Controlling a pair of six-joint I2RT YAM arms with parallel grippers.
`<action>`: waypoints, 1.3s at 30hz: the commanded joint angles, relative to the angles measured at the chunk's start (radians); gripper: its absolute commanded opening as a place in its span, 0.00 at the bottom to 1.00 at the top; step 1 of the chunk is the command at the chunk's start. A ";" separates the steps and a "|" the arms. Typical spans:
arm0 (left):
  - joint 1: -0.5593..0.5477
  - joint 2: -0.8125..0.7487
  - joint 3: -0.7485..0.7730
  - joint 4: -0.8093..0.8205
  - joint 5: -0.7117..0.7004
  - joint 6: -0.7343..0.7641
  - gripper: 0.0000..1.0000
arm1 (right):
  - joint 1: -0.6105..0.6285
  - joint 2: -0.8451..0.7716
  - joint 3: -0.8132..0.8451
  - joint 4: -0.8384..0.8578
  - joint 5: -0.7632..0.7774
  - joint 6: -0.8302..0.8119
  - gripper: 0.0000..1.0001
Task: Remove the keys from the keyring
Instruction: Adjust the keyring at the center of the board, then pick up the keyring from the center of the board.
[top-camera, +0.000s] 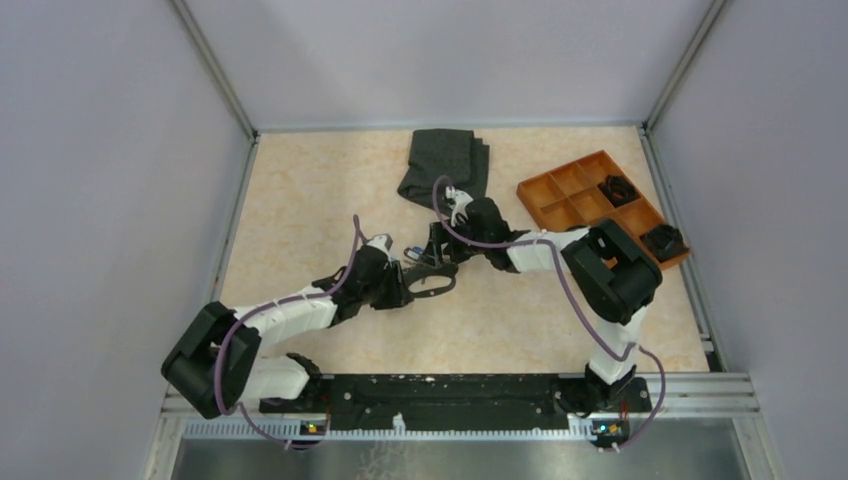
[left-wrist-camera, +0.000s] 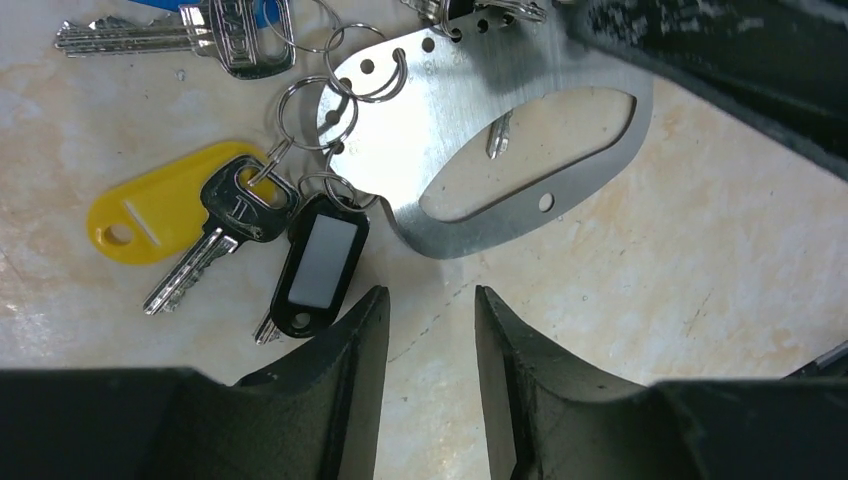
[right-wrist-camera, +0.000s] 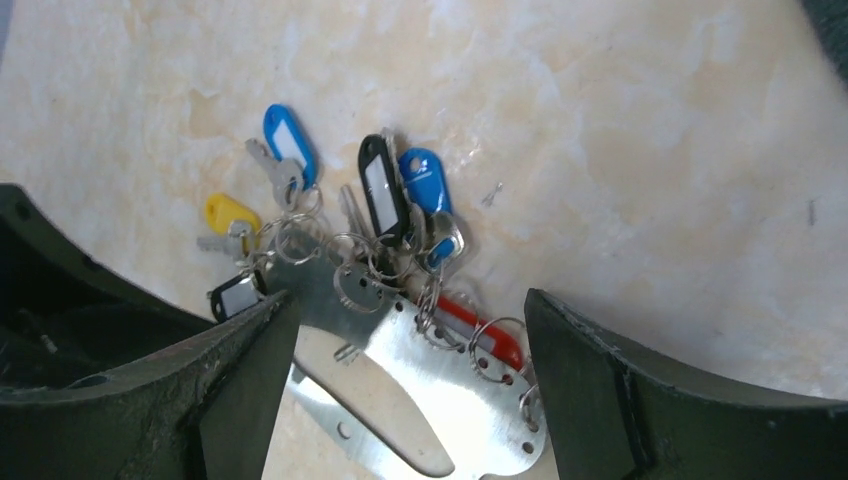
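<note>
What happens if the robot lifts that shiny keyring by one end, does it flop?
Probably not: the keyring looks like a flat steel plate, so it should stay stiff. The keys hang on loose rings, so they would likely dangle and swing. Its polished face may be slippery.

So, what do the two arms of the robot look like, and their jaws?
Both the left arm and the right arm have white links joined by bulky black joints. A thin purple cable loops along each. The jaws are dark, matte, wedge-shaped plastic with a slightly rough surface. Both arms stand on one black base rail.
</note>
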 joint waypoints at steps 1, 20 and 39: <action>-0.005 0.038 -0.012 0.103 -0.049 -0.035 0.43 | 0.002 -0.048 -0.083 0.006 -0.092 0.067 0.83; 0.034 0.136 0.019 0.149 -0.108 0.036 0.26 | 0.027 -0.099 -0.285 0.229 -0.263 0.497 0.67; 0.140 -0.012 0.040 0.050 0.056 0.069 0.39 | -0.008 -0.030 -0.374 0.542 -0.321 0.721 0.03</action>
